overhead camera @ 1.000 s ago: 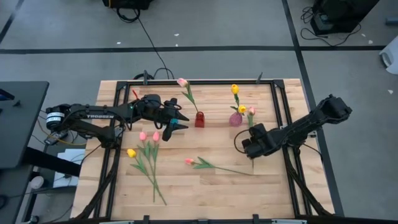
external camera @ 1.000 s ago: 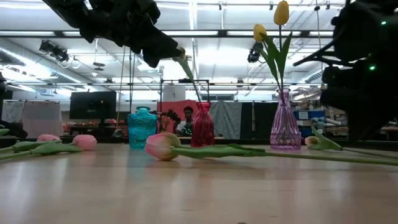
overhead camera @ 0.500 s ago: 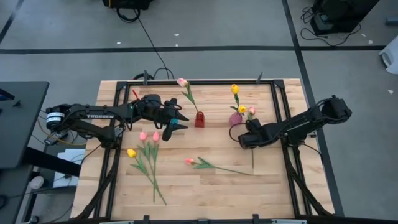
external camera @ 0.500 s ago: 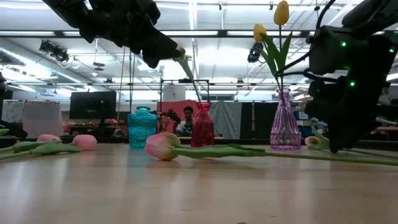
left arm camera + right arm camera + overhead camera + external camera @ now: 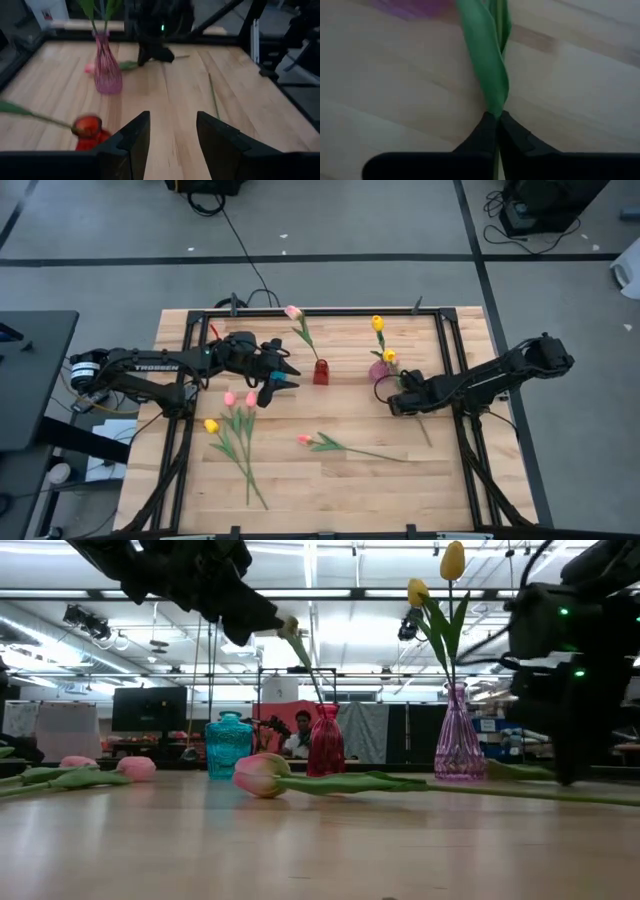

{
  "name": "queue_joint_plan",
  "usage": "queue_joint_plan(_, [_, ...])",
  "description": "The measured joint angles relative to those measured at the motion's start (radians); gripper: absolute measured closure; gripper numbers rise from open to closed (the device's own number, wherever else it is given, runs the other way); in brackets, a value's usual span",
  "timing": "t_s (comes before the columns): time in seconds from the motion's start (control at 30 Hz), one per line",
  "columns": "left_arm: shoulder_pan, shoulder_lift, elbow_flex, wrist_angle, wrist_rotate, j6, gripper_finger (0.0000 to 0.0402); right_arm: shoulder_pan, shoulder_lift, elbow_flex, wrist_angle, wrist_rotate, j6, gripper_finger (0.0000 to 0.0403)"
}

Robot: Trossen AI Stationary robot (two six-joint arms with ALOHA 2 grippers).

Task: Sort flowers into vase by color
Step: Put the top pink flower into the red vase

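Observation:
A pink tulip lies on the table beside the purple vase [image 5: 379, 370], its head [image 5: 90, 67] next to the vase's foot. My right gripper [image 5: 400, 404] is shut on it. The purple vase holds two yellow tulips [image 5: 378, 322]. The red vase [image 5: 321, 372] holds one pink tulip [image 5: 292, 311]. Two pink tulips [image 5: 240, 398] and a yellow one [image 5: 211, 425] lie at the left, and another pink one [image 5: 305, 439] lies in the middle. My left gripper [image 5: 283, 370] hangs open above the table, left of the red vase, holding nothing. My right gripper pinches the pink tulip's stem and leaf [image 5: 494, 107] between its two fingertips, not far from the head end. The fingers come from above, slanting down. The tulip lies low on the table, and its bare stem [image 5: 424, 430] trails toward the near right.
A blue vase [image 5: 228, 745] stands near the left gripper. The lying middle tulip's long stem [image 5: 370, 452] crosses the table's near centre. A black frame [image 5: 446, 360] borders the wooden table. There is free board along the near edge.
My right gripper has gone toward the far edge and down, to the pink tulip beside the purple vase. The tulip's stem has swung: its near end now points toward the near right instead of straight at the near edge.

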Motion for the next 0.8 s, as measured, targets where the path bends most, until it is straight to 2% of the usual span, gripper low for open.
queue_joint_plan(0.1, [0.0, -0.012, 0.002, 0.0, 0.0, 0.0, 0.0234, 0.001, -0.058, 0.033, -0.12, 0.035, 0.023, 0.0388])
queue_joint_plan(0.4, [0.0, -0.01, 0.002, 0.012, 0.0, 0.0, 0.0234, 0.047, -0.202, 0.228, -0.445, 0.261, 0.081, 0.0394])
queue_joint_plan(0.6, [0.0, -0.01, 0.002, 0.023, 0.006, -0.004, 0.0234, 0.105, -0.231, 0.401, -0.481, 0.456, -0.006, 0.0394])
queue_joint_plan(0.8, [-0.006, -0.009, 0.002, 0.082, 0.146, -0.001, 0.0234, 0.201, -0.229, 0.594, -0.423, 0.721, -0.241, 0.0394])
